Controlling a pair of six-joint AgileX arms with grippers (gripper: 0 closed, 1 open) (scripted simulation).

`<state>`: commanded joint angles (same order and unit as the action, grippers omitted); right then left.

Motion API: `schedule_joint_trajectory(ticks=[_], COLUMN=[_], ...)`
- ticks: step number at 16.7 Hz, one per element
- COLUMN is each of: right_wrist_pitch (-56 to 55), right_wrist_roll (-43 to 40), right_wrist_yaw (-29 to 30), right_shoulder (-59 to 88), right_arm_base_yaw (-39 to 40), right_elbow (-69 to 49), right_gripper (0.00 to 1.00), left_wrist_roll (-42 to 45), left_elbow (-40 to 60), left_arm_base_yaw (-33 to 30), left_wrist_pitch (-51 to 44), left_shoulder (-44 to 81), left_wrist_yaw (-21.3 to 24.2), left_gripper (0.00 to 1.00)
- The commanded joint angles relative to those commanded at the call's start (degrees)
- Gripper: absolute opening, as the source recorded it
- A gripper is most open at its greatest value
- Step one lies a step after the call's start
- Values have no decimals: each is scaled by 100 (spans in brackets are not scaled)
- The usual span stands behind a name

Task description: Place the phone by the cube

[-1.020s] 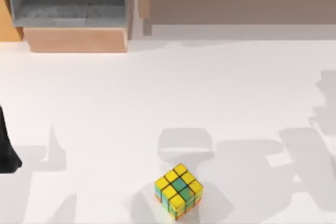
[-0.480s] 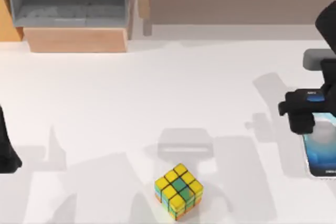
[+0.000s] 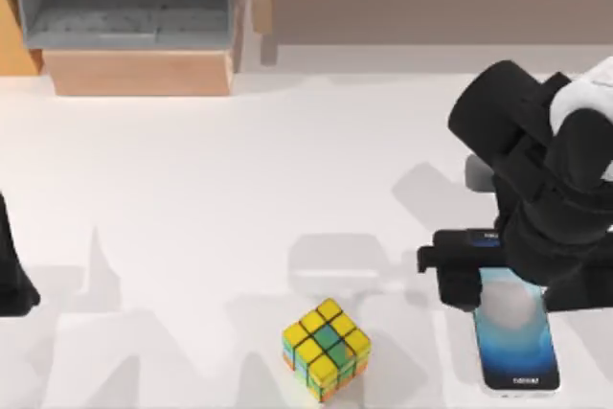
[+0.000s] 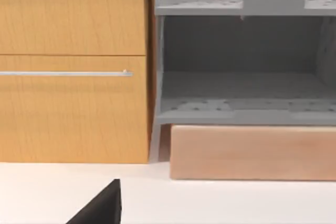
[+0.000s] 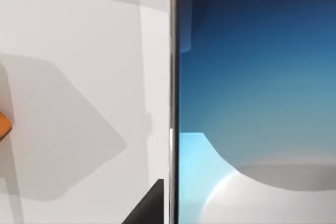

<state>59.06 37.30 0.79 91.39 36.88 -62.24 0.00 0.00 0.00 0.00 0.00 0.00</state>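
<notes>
One phone [image 3: 515,337] hangs flat over the table [image 3: 192,189] near its front edge toward the right corner, pinched at its far end by the right gripper [image 3: 479,270]. One cube [image 3: 326,348] sits at mid front edge, apart. Swinging too low could knock the cube; a weak end pinch might slip. The left arm [image 3: 11,275] is parked at the left edge.

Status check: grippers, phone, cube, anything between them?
Right gripper over the phone's far end; grip unclear. Left arm parked at table's left edge. Puzzle cube left of phone, apart. Nothing between them.
</notes>
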Motion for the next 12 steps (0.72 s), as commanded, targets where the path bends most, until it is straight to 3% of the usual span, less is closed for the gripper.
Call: schedule_joint_trajectory(ticks=[12], right_wrist_pitch=[-8], right_wrist_roll=[251], right_wrist_yaw=[-56], right_shoulder=[88], right_arm_base_yaw=[196], right_elbow=[23], right_gripper=[0], left_wrist_roll=[0], left_elbow=[0], left_arm_base_yaw=[0], left_wrist_pitch=[0], left_shoulder=[0], left_wrist_yaw=[0], left_gripper=[100])
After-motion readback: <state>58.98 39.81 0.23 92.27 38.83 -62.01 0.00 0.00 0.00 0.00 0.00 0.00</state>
